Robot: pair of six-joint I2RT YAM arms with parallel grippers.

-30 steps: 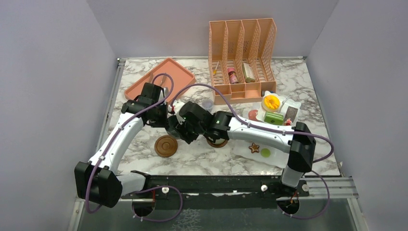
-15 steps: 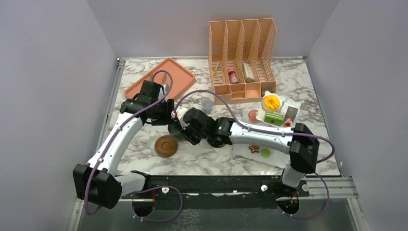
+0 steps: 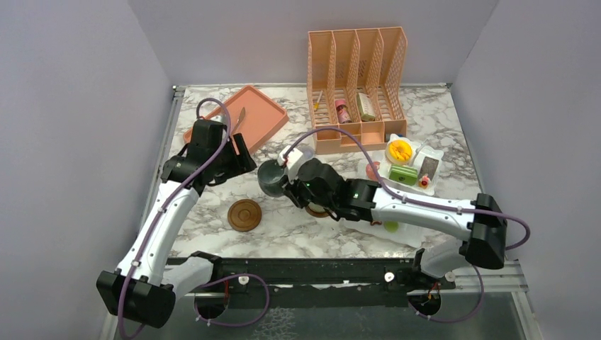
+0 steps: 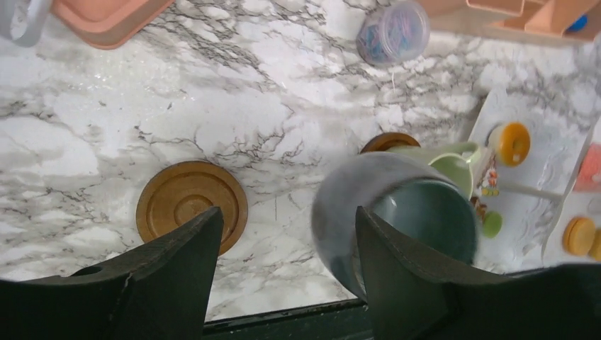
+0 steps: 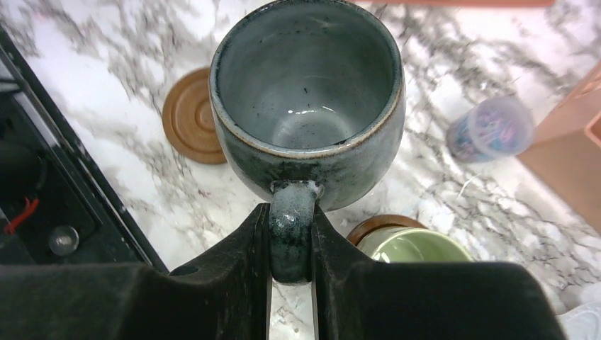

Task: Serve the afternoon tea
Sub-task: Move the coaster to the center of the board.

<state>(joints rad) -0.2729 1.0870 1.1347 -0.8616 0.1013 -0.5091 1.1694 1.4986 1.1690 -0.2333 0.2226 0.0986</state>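
Note:
My right gripper (image 5: 292, 212) is shut on the handle of the grey-blue mug (image 5: 308, 92), which hangs upright and empty over the marble (image 3: 271, 177). Near it an empty brown coaster (image 3: 244, 214) lies flat, also in the wrist views (image 5: 190, 117) (image 4: 191, 205). The pale green mug (image 5: 414, 251) stands on the other coaster (image 5: 375, 228), mostly under my right arm in the top view. My left gripper (image 3: 237, 152) is open, left of the mug and apart from it; its fingers (image 4: 177, 269) frame bare marble, with the blurred mug (image 4: 397, 212) behind the right finger.
A white plate (image 3: 418, 149) with toy cakes and a donut (image 4: 512, 142) sits at the right. A pink tray (image 3: 237, 117) lies back left, a peach file rack (image 3: 358, 78) at the back. A small lilac cup (image 5: 490, 129) stands in front of the rack.
My left gripper opened, let go of the grey-blue mug and moved up. My right gripper closed on the mug's handle and now carries it, its arm swung rightwards.

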